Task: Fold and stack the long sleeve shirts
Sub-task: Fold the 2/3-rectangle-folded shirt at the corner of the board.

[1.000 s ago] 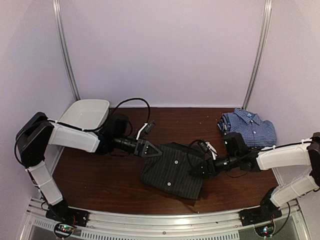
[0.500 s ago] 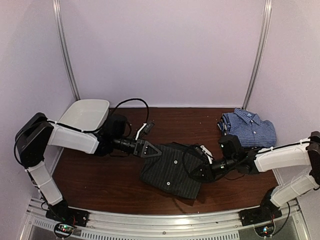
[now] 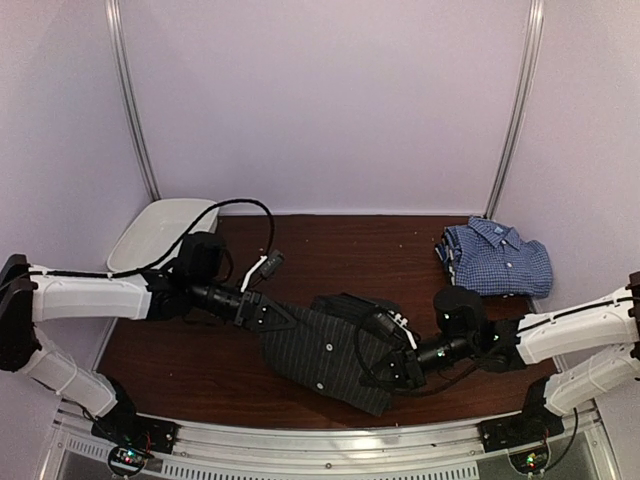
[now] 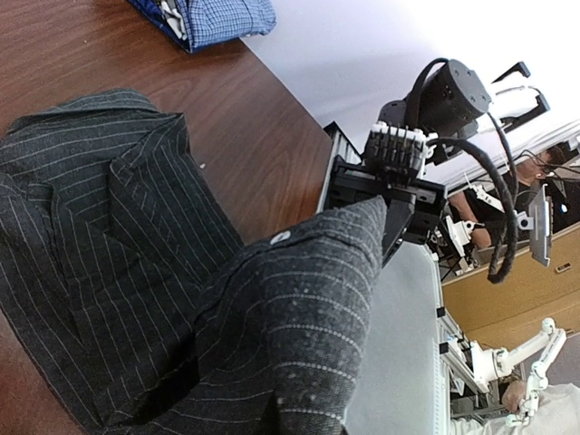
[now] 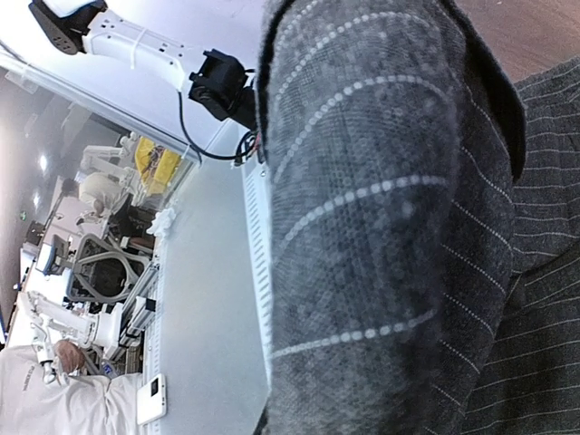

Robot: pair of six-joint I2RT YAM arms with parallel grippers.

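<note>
Black pinstriped shirt (image 3: 325,350) low centre on the tabletop (image 3: 180,350), left gripper (image 3: 268,320) clenched on its left edge, right gripper (image 3: 400,368) clenched on its right edge, blue checked shirt (image 3: 497,258) upper right

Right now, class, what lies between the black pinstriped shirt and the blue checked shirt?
Nothing: bare wooden table separates the black pinstriped shirt and blue checked shirt, clearest in the left wrist view.

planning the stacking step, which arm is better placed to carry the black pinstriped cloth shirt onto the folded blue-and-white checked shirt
Probably right: the right gripper grips the black pinstriped shirt, and the folded blue-and-white checked shirt lies on its side.
</note>
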